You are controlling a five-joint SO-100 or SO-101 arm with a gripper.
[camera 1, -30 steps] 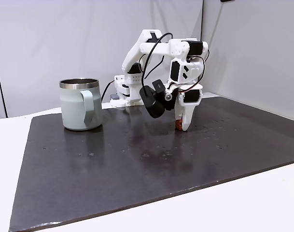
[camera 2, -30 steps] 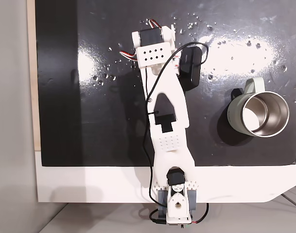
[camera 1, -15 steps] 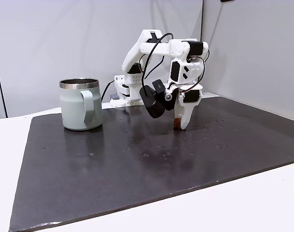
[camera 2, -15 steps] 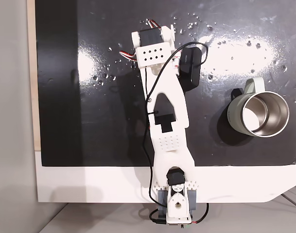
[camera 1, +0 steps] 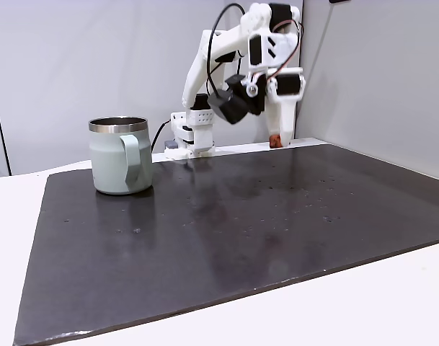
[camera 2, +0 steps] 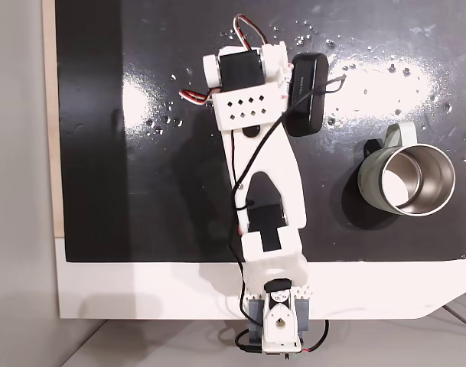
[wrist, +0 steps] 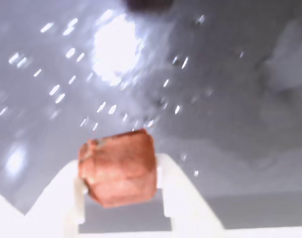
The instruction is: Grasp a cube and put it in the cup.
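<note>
**Cube held aloft, cup waiting to the side**

In a fixed view from the side, the cup [camera 1: 120, 155] is seen at the left of the dark mat [camera 1: 226, 238], upright, its handle turned toward the camera and its steel rim open to the top. It stands well apart from the arm, so a carry across the mat is judged to be needed before any release.

Further right, the gripper [camera 1: 276, 138] is raised well above the mat, fingers pointing down. The cube [camera 1: 275, 139] is seen as a small reddish block at the fingertips. In the wrist view the cube [wrist: 118, 167] is shown pinched between the white fingers [wrist: 178, 193], the jaws closed onto its sides with only the block's width between them. The lift is judged to serve clearance: the cube must pass over the cup's rim, not into its wall.

In a fixed view from above, the arm [camera 2: 259, 153] is laid along the mat's middle and the cup [camera 2: 410, 180] stands to the right, its mouth unobstructed. The cube is hidden beneath the wrist there.

The mat is glossy and speckled with bright flecks, and lamp glare is thrown back from it. It is laid on a white table [camera 1: 392, 303]; plain pale walls [camera 1: 75, 65] are seen behind.
</note>
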